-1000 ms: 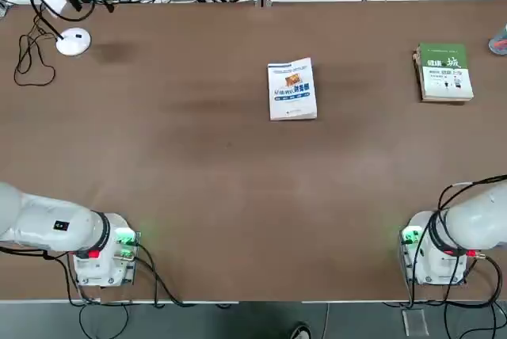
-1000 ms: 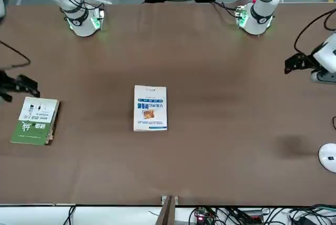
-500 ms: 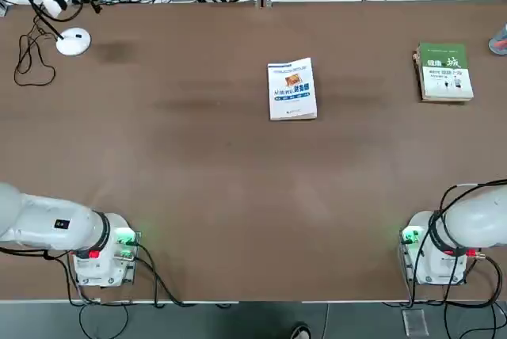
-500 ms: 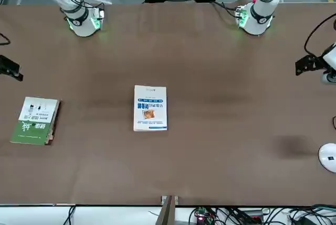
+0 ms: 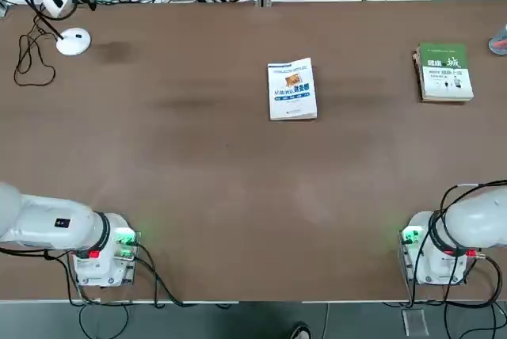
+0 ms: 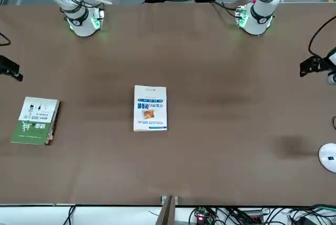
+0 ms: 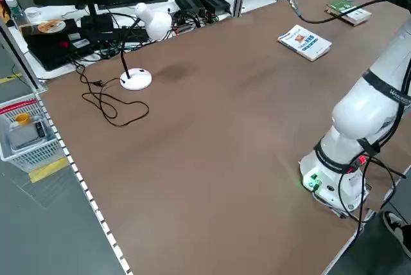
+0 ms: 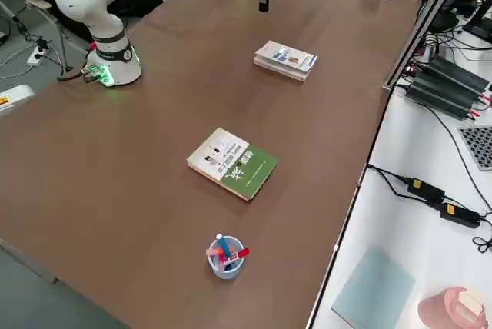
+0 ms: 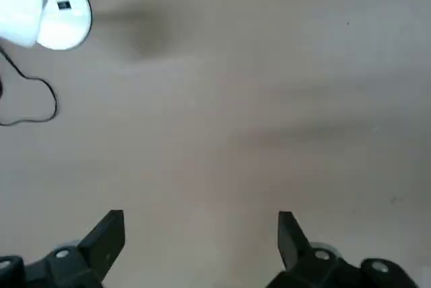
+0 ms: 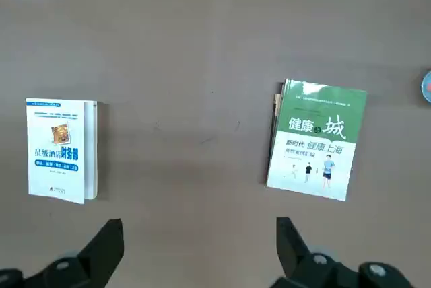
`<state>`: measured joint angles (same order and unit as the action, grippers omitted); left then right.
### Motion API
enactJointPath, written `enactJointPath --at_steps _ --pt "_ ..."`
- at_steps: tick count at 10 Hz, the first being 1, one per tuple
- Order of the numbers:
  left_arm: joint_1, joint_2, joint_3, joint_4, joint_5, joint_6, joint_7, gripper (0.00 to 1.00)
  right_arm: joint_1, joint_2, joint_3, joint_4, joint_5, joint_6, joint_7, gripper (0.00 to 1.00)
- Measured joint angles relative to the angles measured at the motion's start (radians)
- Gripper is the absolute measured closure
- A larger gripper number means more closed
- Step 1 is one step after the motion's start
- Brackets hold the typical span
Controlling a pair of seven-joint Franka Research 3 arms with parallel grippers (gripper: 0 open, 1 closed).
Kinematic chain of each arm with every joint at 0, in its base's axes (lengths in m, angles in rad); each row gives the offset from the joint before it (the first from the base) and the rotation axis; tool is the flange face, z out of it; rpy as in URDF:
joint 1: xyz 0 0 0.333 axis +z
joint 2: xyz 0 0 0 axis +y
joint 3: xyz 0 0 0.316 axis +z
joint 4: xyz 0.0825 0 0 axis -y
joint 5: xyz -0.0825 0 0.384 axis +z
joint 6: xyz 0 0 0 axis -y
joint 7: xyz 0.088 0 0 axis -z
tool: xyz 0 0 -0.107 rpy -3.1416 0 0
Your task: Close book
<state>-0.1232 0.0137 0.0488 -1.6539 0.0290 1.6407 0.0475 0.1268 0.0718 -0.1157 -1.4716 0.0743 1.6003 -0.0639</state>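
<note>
both grippers pulled back, book lies shut

since a second ago both grippers have drawn away toward the table's ends: in the front view the right gripper (image 6: pixel 10 68) has left the green book (image 6: pixel 35 120) and slid to the edge of the picture, and the left gripper (image 6: pixel 314 65) has slid out toward the opposite edge. neither book has moved.

the book (image 5: pixel 292 89) lies flat near the middle of the table (image 5: pixel 206 180), toward the far side, white cover up, already closed. the green book sits well apart, off to the robot's right.

the right gripper (image 10: pixel 199 254) hangs high above both books with its jaws spread wide and nothing between them. the left gripper (image 9: pixel 201 251) is likewise spread and empty, over bare table near a white lamp base (image 9: pixel 64 12).

as a judgement: the book looks thin, light and bendy, with a slick cover likely to slide if pushed. best held by pinching the page edge opposite the spine, or pressed flat from above.
</note>
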Motion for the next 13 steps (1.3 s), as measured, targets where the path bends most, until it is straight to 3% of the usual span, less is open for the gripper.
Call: enactJointPath --at_steps 3,9,13 --pt "-0.005 0.000 -0.008 0.004 0.010 0.015 0.000 0.00 0.000 -0.010 0.010 -0.040 0.000 0.027 0.002 0.00" --pt "-0.004 0.003 -0.011 0.010 0.009 0.055 -0.001 0.00 0.001 -0.018 0.014 -0.045 -0.004 0.027 0.011 0.00" --pt "0.004 0.010 -0.008 0.021 -0.047 0.055 -0.007 0.00 0.002 -0.018 0.019 -0.045 -0.019 0.027 0.021 0.00"
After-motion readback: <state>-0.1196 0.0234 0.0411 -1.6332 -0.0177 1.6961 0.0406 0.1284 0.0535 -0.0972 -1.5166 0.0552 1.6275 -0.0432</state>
